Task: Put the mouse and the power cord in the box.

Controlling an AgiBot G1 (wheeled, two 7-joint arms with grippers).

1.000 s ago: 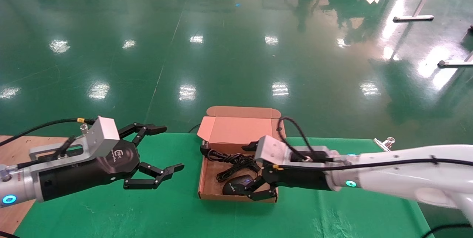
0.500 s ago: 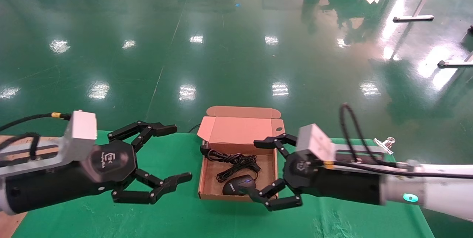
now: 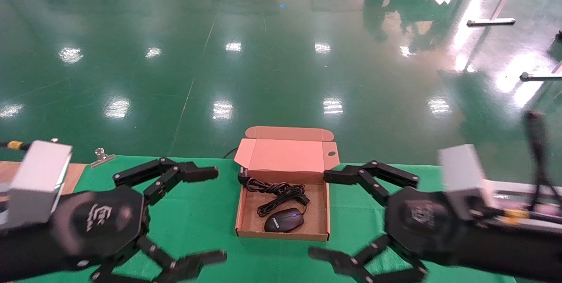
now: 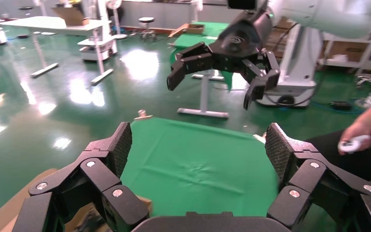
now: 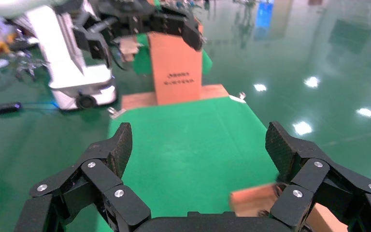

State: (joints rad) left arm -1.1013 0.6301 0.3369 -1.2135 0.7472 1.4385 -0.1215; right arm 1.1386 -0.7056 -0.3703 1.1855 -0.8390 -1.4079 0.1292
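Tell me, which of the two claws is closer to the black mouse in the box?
The right gripper, narrowly. It hangs open just off the box's right side, beside the mouse. The left gripper hangs open off the box's left side, a little farther away.

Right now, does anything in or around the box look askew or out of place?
One thing: the power cord has its plug poking over the box back-left rim. The mouse lies inside. Left hand and right hand are open, clear.
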